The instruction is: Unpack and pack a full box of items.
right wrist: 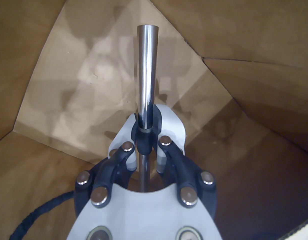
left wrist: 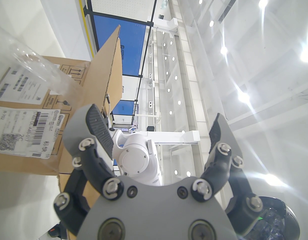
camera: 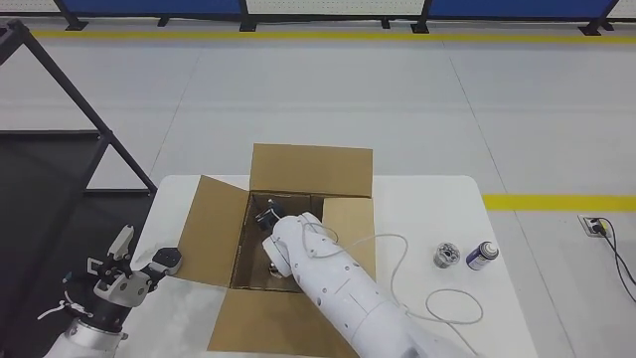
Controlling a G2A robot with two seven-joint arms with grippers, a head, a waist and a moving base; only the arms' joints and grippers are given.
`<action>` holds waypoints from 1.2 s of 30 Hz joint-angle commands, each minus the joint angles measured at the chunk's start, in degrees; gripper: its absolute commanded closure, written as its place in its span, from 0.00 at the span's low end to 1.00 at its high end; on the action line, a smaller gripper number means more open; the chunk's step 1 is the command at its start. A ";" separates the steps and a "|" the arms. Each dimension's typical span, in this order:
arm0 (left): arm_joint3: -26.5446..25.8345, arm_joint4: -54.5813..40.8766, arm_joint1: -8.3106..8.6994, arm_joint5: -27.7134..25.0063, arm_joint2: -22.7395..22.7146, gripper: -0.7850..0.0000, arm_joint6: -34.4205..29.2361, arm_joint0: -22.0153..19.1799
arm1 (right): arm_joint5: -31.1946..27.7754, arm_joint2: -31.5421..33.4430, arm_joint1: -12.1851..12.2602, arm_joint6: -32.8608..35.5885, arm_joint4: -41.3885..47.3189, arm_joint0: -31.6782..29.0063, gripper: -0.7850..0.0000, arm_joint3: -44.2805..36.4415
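Sitting inside the box (camera: pixel 310 169), right pincer (right wrist: pixel 146 122) pinches a metal rod (right wrist: pixel 146 63); left pincer (left wrist: pixel 157 117) gapes.

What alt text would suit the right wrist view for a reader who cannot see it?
The right gripper is shut on a shiny metal rod, holding it inside the cardboard box with its free end pointing toward the floor of the box. That floor looks paler than the brown walls around it.

Cardboard box (camera: pixel 311 169), flaps open, on tabletop (camera: pixel 427 209); steel rod (right wrist: pixel 146 71) inside, clamped in right end effector (right wrist: pixel 145 126); silver can (camera: pixel 446 256), blue can (camera: pixel 483 255) upright nearby
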 commanded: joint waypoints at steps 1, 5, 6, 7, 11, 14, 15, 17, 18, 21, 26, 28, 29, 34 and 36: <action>0.00 0.00 0.00 0.00 0.00 0.00 0.00 0.00 | -0.09 0.08 -0.03 0.08 0.03 -0.01 0.88 0.10; 0.00 0.00 0.00 0.00 0.00 0.00 0.00 0.00 | -0.37 0.09 -0.05 -0.01 -0.22 0.02 0.80 0.01; 0.00 0.00 0.00 0.00 0.00 0.00 0.00 0.00 | -0.36 0.11 -0.06 0.06 -0.26 0.03 0.78 -0.04; 0.00 0.00 0.00 0.00 0.00 0.00 0.00 0.00 | -0.54 0.11 -0.06 0.11 -0.29 0.00 0.76 -0.07; 0.00 0.00 0.00 0.00 0.00 0.00 0.00 0.00 | -0.59 0.24 -0.06 0.34 -0.31 0.04 0.68 -0.04; 0.00 0.00 0.00 0.00 0.00 0.00 0.00 0.00 | 0.77 0.54 -0.01 -0.34 -0.33 0.40 0.67 -0.26; 0.00 0.00 0.00 0.00 0.00 0.00 0.00 0.00 | 1.09 0.60 -0.01 -0.52 -0.33 0.49 0.67 -0.52; 0.00 0.00 0.00 0.00 0.00 0.00 0.00 0.00 | 1.29 0.82 0.02 -1.41 -0.30 0.71 0.66 -1.93; 0.00 0.00 0.00 0.00 0.00 0.00 0.00 0.00 | 1.51 0.87 0.05 -1.58 -0.39 0.79 0.66 -2.24; 0.00 0.00 0.00 0.00 0.00 0.00 0.00 0.00 | 3.37 1.07 0.17 -2.35 -1.00 0.96 0.64 -4.34; 0.00 0.00 0.00 0.00 0.00 0.00 0.00 0.00 | 5.99 1.59 0.78 -2.38 -2.72 0.02 0.60 -9.31; 0.00 0.00 0.00 0.00 0.00 0.00 0.00 0.00 | 7.33 1.27 1.18 -0.30 -4.77 -0.78 0.54 -11.44; 0.00 0.00 0.00 0.00 0.00 0.00 0.00 0.00 | 7.93 1.11 1.38 0.87 -5.82 -1.29 0.53 -12.72; 0.00 0.00 0.00 0.00 0.00 0.00 0.00 0.00 | 12.37 2.27 2.99 7.63 -9.89 -3.67 0.28 -18.06; 0.00 0.00 0.00 0.00 0.00 0.00 0.00 0.00 | 13.61 3.30 3.87 9.77 -11.46 -4.69 0.14 -20.08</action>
